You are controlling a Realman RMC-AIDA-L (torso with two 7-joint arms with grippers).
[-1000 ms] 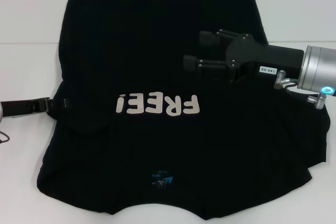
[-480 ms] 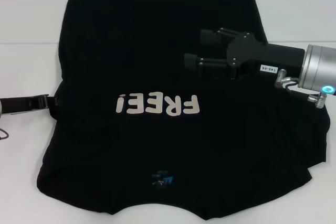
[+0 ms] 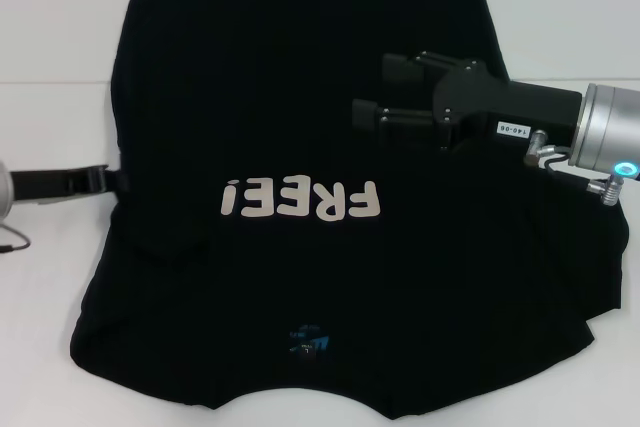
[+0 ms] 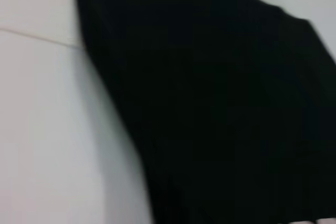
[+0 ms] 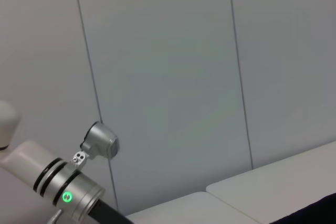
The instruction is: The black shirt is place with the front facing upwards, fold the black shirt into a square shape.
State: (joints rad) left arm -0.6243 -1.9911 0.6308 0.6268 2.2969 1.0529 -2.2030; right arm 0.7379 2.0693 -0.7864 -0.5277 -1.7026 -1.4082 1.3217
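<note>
The black shirt [image 3: 300,127] lies spread on the white table [image 3: 60,47], front up, with white "FREE!" lettering [image 3: 300,199] and a small blue neck label [image 3: 306,341] near the front edge. My left gripper [image 3: 116,182] reaches in low from the left and is pinched on the shirt's left edge, where a sleeve fold lies tucked inward. The left wrist view shows only black cloth [image 4: 220,108] beside bare table. My right gripper [image 3: 384,90] hovers over the shirt's right half, open with nothing between its fingers [image 3: 402,69].
White table surface [image 3: 570,27] surrounds the shirt on the left, right and far side. The right wrist view faces grey wall panels [image 5: 168,77], with the other arm's silver wrist [image 5: 63,190] and a corner of black cloth [image 5: 321,212].
My left gripper has slid right and slightly farther away, and the shirt's left edge has drawn inward with it. The right gripper has barely moved.
</note>
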